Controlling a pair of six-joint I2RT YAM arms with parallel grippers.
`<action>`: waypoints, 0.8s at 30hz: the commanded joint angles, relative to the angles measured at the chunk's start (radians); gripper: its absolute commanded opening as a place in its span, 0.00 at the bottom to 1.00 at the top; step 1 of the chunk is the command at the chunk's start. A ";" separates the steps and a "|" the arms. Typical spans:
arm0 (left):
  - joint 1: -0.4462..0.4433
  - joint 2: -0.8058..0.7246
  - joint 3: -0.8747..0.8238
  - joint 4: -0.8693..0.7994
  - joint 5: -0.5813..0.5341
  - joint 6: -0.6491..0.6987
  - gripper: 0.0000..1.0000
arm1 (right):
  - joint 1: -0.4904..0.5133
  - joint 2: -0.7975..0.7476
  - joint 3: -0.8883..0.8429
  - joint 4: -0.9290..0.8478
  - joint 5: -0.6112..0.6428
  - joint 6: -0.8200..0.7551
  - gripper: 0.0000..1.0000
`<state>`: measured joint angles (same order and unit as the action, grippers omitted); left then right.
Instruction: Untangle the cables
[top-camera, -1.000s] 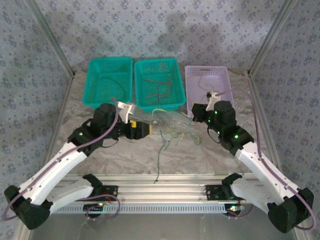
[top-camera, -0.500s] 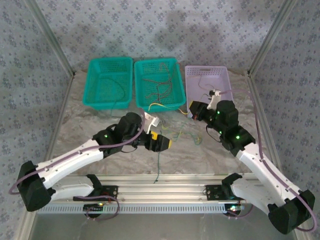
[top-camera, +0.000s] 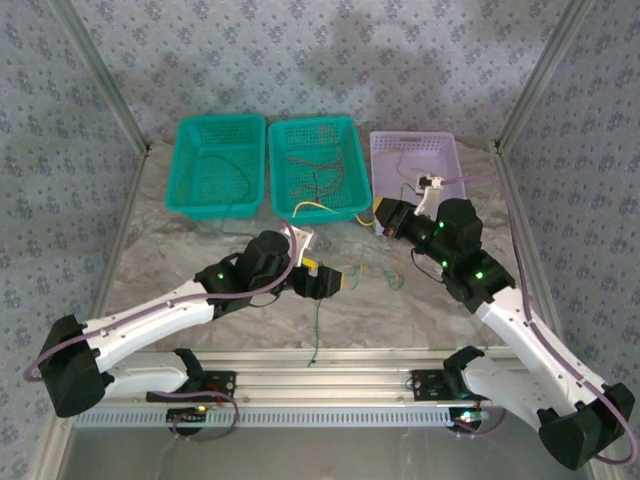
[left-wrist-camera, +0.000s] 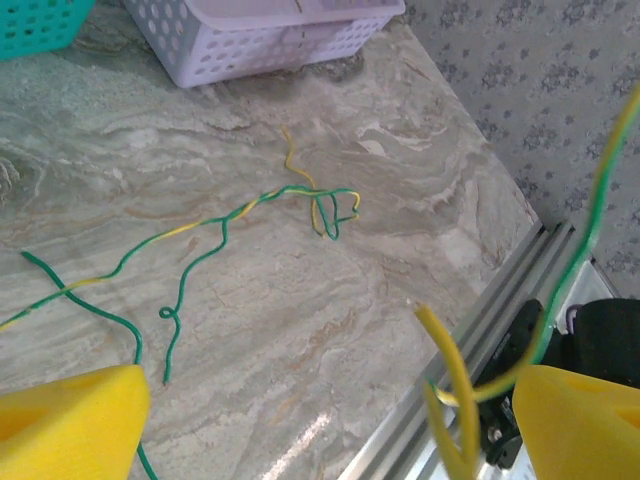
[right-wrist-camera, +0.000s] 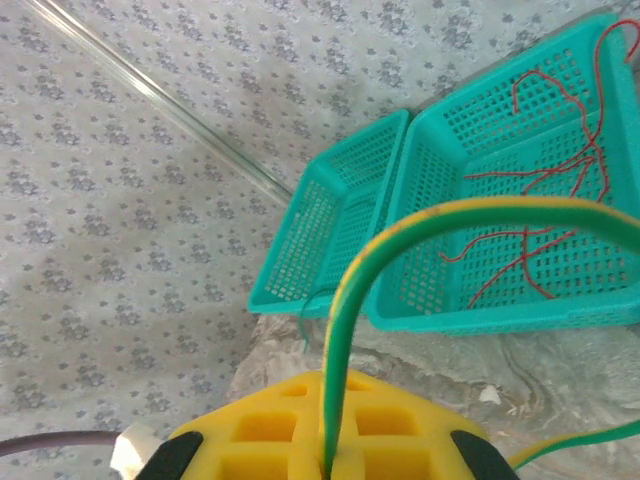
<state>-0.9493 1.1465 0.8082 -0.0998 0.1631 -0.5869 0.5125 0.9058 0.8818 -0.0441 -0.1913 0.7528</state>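
Swung rightward from in front of the middle teal plastic basket (top-camera: 221, 119), the left gripper (top-camera: 325, 283) now hangs wide open over thin green-and-yellow cables (top-camera: 316, 330) strewn mid-table, a green one running over the marble tabletop (top-camera: 420, 310) toward the near aluminium rail (top-camera: 330, 375), while the right gripper (right-wrist-camera: 325, 450) pinches one green-yellow wire (right-wrist-camera: 440, 215) whose other end I cannot follow.

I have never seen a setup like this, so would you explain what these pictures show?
Two robot arms are bolted to a marble-patterned table. One picture looks down from above and behind them; the other two come from a camera on each wrist. At the back stand a teal basket, a second teal basket holding red wires, and a lilac basket. Thin green and yellow cables lie tangled on the table. The left claw is open near them. The right claw is shut on a green-and-yellow cable.
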 joint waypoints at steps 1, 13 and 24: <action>-0.005 -0.014 0.004 0.132 0.004 -0.036 0.87 | 0.016 0.003 0.024 0.048 -0.034 0.028 0.00; -0.004 -0.035 -0.014 0.189 0.068 -0.091 0.00 | 0.032 0.014 0.016 0.067 -0.026 0.040 0.00; 0.036 -0.351 0.056 -0.207 -0.029 0.015 0.00 | -0.069 0.024 0.066 -0.162 0.235 -0.168 0.00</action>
<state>-0.9363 0.8886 0.7914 -0.1444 0.1772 -0.6346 0.4843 0.9222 0.9047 -0.1318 -0.0639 0.6807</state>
